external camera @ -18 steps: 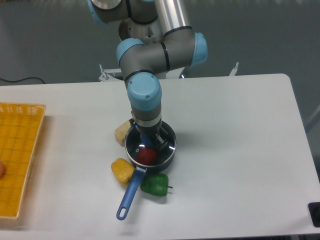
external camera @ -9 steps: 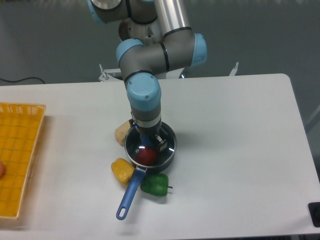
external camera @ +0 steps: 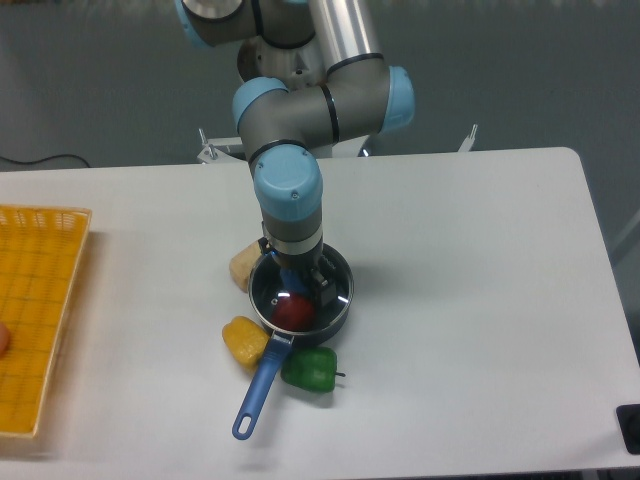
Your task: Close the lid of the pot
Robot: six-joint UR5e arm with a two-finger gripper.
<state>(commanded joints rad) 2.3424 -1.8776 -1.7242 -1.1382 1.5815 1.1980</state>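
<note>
End effector (external camera: 300, 284) stayed low over the pot (external camera: 300, 297) across the last second — I couldn't tell its grip; the pot lid (external camera: 338, 290) looked seated, nearly done.

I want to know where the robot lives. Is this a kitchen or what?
Probably a robot lab, not a kitchen: a bare white table, a grey floor, toy-like peppers beside the pot.

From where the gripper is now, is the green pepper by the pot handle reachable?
Probably yes. The green pepper lies in the open just in front of the pot, nothing above it. The gripper is over the pot and would need to lift and shift forward.
</note>
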